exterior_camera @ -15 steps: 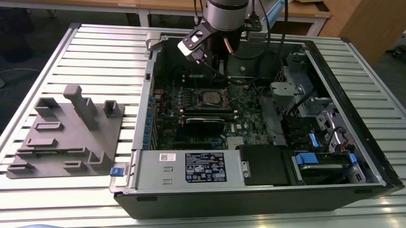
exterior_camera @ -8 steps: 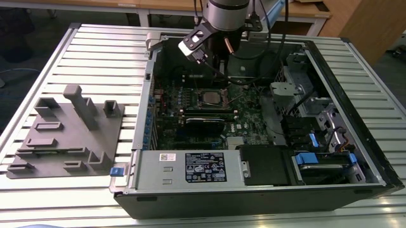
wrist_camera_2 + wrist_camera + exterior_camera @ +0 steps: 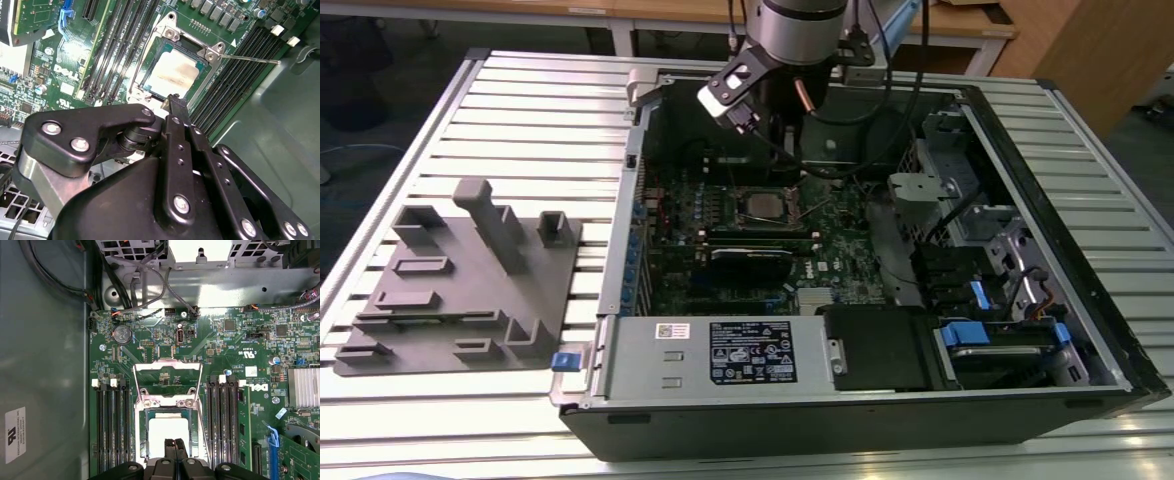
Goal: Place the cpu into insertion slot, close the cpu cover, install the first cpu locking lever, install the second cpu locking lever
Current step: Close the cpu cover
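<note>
First wrist view: cpu point(image 3: 162, 430) pale silvery square, in insertion slot point(image 3: 142, 432); end effector point(image 3: 175, 442) clenched, empty.

This looks like a robotics lab or test workshop. An opened desktop computer case point(image 3: 854, 420) lies on a slatted aluminium counter point(image 3: 520, 110) beneath the tool point(image 3: 175, 444). A grey moulded parts fixture point(image 3: 454, 290) sits well off to one side, and wooden furniture point(image 3: 1081, 60) stands beyond.
</note>
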You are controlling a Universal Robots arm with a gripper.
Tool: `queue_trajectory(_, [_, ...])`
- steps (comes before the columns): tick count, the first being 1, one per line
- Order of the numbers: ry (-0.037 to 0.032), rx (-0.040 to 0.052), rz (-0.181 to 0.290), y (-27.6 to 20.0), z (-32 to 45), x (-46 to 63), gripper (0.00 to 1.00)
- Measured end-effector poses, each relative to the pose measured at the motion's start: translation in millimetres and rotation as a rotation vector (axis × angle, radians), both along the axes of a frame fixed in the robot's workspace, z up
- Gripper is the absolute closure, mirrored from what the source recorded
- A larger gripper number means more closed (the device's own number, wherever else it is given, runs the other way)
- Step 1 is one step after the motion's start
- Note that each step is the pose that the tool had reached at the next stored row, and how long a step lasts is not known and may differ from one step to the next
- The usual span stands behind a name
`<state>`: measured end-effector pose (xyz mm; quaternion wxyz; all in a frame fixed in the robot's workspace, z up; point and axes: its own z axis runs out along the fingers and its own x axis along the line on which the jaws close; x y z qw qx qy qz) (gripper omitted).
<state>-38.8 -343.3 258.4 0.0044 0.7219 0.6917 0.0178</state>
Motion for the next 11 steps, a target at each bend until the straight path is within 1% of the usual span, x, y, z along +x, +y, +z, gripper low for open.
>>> queue_trajectory(3, [-0.0001,0.0002,0.000,0.0,1.6,0.0,0.89])
queue_trajectory(7, [-0.0002,0.0004,0.000,0.0,1.7,0.1,0.89])
queue_trajectory(11, [0.0000,0.0001,0.000,0.0,1.8,3.6,0.89])
